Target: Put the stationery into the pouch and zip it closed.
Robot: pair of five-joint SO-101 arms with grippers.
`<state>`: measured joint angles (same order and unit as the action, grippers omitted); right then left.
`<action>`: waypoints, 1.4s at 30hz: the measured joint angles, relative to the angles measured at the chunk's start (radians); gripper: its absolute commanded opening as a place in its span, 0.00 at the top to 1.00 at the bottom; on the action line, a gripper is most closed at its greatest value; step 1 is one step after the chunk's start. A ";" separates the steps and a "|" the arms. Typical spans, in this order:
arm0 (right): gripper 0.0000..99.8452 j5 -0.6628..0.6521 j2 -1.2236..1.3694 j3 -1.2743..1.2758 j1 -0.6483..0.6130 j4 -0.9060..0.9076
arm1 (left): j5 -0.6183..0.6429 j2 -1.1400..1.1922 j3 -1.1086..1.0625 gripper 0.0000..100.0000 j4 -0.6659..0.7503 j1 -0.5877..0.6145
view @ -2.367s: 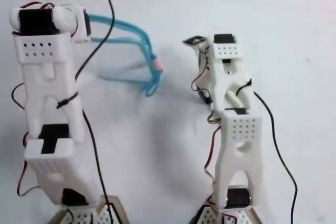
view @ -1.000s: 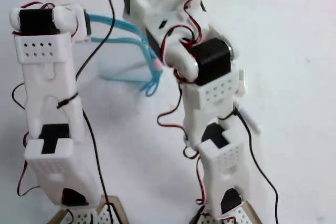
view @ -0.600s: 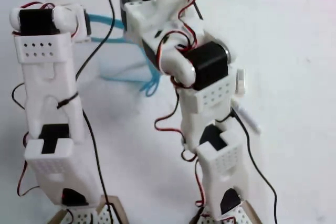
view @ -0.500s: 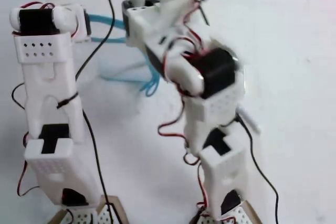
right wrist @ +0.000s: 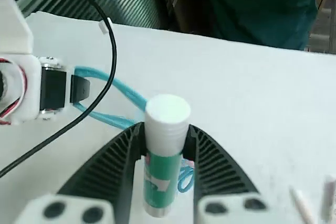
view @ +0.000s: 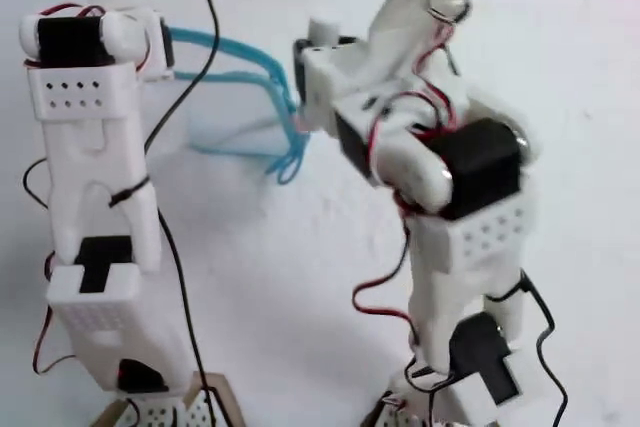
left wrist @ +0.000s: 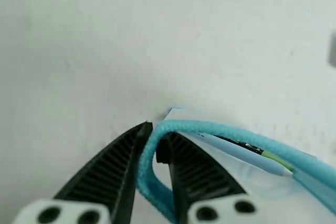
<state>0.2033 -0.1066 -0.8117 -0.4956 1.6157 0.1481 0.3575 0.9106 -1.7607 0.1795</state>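
- Left gripper (left wrist: 154, 132): clamped on the blue rim of the pouch (view: 245, 50), which lies on the table (view: 300, 277).
- Pouch: mouth appears open. What looks like a pen (left wrist: 252, 148) is already seen inside. Zip not yet drawn.
- Glue stick (right wrist: 165, 150): pinched upright in the right gripper (right wrist: 165, 128), held near the pouch's end, not yet inserted.
- Two slim pale items (right wrist: 302, 203): laid on the table, well apart from the pouch.
- Outstanding, as judged: insertion, then zipping.

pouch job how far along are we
Done: one pen lies inside the pouch. In hand: the left end effector pinches the pouch's edge; the right end effector holds a glue stick. Left: glue stick in, then zipping; the mouth looks open.
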 measured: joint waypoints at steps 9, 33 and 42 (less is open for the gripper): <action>0.98 0.066 -0.008 0.318 -0.080 -0.516 | 0.000 0.000 0.000 0.98 0.000 0.002; 0.98 -0.109 -0.008 0.692 -0.095 -0.887 | 0.000 0.005 0.025 0.98 0.000 -0.002; 0.62 -0.152 -0.040 0.695 -0.097 -0.858 | 0.000 0.006 0.025 0.98 0.000 -0.002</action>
<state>0.0514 -0.1465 -0.1166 -0.5923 0.7580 0.1481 0.3636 0.9352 -1.7607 0.1780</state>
